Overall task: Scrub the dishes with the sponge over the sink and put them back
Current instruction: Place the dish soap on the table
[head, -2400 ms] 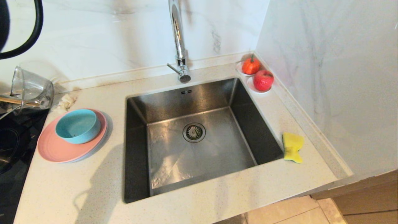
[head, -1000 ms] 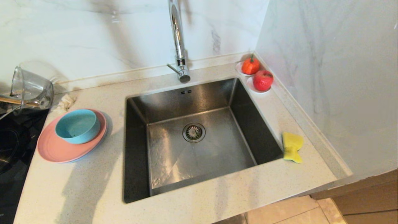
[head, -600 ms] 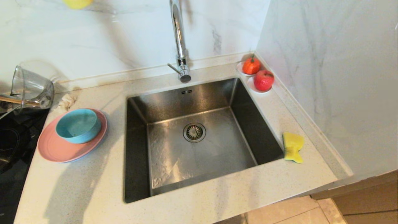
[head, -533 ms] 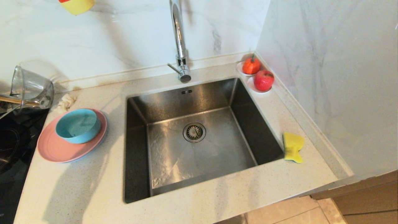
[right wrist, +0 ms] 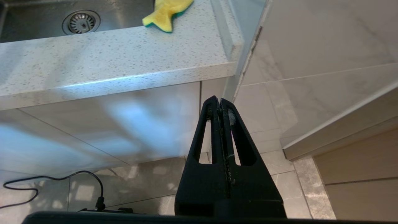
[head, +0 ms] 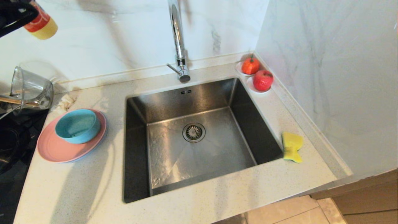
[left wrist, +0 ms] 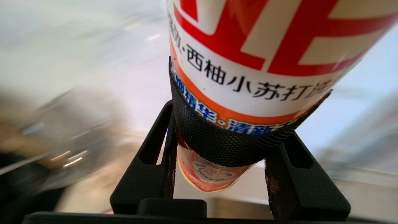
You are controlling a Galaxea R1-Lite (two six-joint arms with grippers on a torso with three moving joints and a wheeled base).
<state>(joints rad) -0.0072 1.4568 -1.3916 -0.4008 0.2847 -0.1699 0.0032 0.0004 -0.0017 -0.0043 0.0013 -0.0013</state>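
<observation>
A teal-blue bowl (head: 77, 126) sits on a pink plate (head: 56, 149) on the counter left of the sink (head: 217, 155). The yellow sponge (head: 292, 147) lies on the counter at the sink's right rim, and its green underside shows in the right wrist view (right wrist: 166, 14). High at the far left, my left gripper (head: 15, 15) is shut on a red, white and yellow labelled bottle (head: 40, 26). In the left wrist view the bottle (left wrist: 248, 62) fills the space between the fingers of the left gripper (left wrist: 245, 124). My right gripper (right wrist: 220, 101) hangs shut and empty out past the counter's front edge, higher than its top.
A tall chrome faucet (head: 178, 40) rises behind the sink. A clear glass jug (head: 29, 88) lies tipped at the far left beside a black cooktop (head: 12, 146). Two red fruits (head: 262, 80) on small dishes sit in the back right corner. A marble wall (head: 326, 77) borders the right.
The bottle in my left gripper has come into the top of the head view, then moved left and lower. The dishes, the sponge and the right arm have stayed put.
</observation>
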